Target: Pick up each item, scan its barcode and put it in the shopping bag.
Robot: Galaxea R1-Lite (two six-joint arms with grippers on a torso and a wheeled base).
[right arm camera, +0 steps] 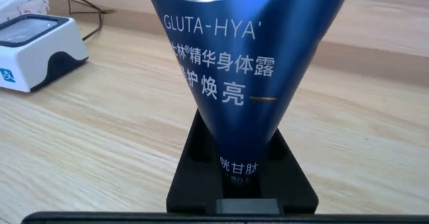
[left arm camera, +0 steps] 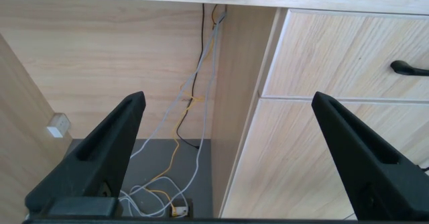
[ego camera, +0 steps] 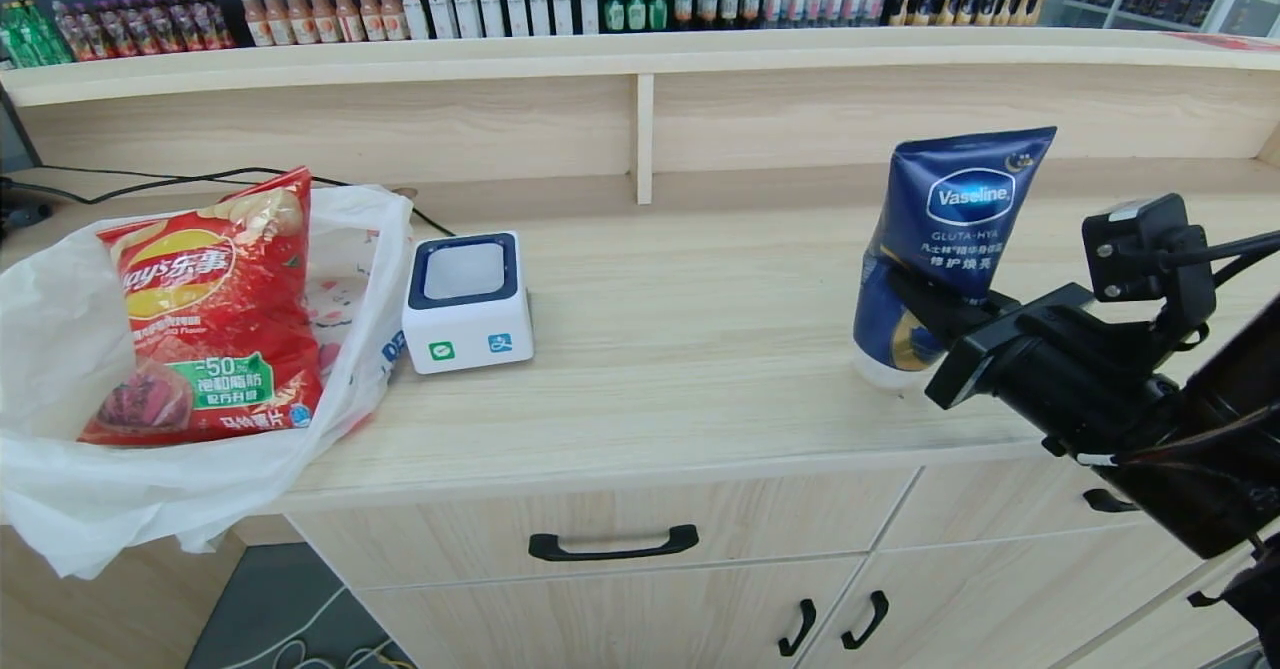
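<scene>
Now the right pincer (ego camera: 925, 314) pinches the soft blue plastic tube (ego camera: 945, 239) low on its body. It stands upright, cap down, on the wooden table (ego camera: 680, 369). The boxy white scanner (ego camera: 468, 301) lies well to its left, with the thin crinkly bag (ego camera: 372, 239) beyond. The left pincer (left arm camera: 228, 100) hangs spread.

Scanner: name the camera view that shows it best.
Head view: the whole scanner sits on the counter between the shopping bag and the lotion tube. The right wrist view catches a cropped part of it beyond the tube. The left wrist view faces the cabinet fronts below.
</scene>
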